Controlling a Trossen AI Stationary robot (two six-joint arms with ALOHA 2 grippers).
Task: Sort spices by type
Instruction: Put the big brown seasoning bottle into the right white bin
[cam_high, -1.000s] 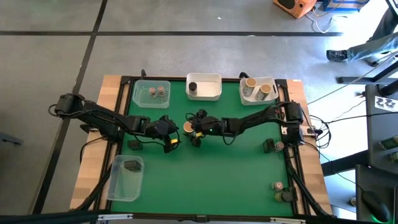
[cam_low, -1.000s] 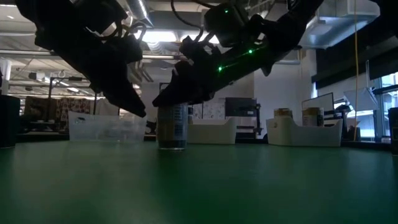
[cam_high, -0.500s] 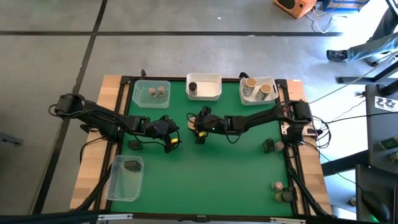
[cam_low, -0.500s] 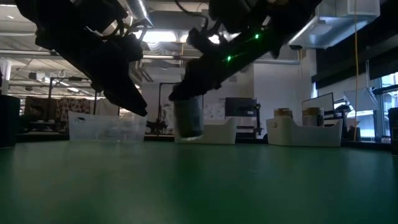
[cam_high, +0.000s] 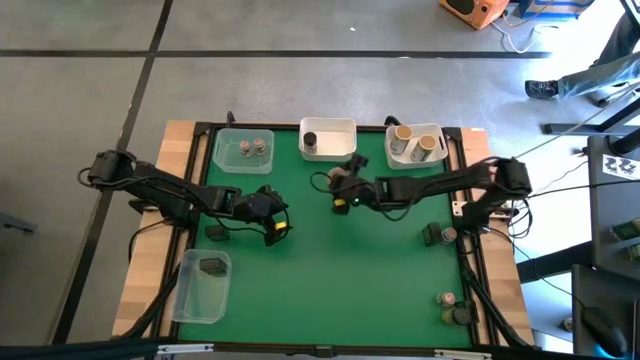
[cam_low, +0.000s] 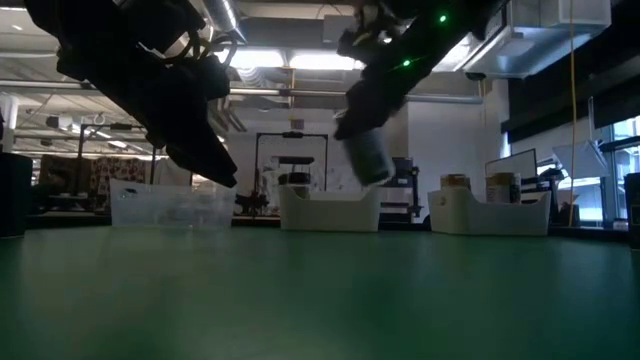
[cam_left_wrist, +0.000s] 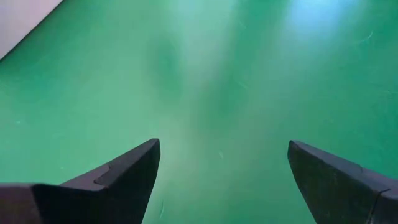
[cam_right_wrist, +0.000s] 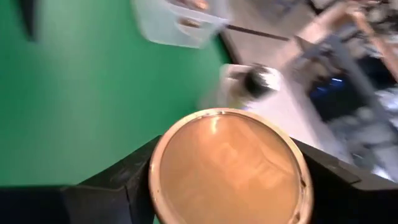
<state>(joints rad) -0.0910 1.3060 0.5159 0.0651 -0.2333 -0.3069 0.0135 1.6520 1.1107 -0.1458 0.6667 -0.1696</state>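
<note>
High view, table: green mat (cam_high: 330, 270) with three tubs along the far edge; clear tub (cam_high: 243, 150) on the left holding two pinkish-brown-lidded jars, middle white tub (cam_high: 328, 139) with one dark cylinder, right white tub (cam_high: 415, 144) with two tan-lidded jars; another clear tub (cam_high: 201, 285) sits near the left front corner
Right arm: reaches in over the middle of the mat; right gripper (cam_high: 345, 190) is clamped on a tan-lid jar (cam_right_wrist: 227, 168), lifted clear of the mat, hanging tilted in the low view
Left arm: parked left of centre; left gripper (cam_high: 272, 222) has its fingers spread wide with nothing but bare mat between them
Key relation: the right white tub lies just beyond and to the right of the carried jar, so I'd guess that's the drop spot, since its lids match; right arm is the nearer one anyway
Leftovers: a few small spices (cam_high: 455, 308) wait by the right edge
</note>
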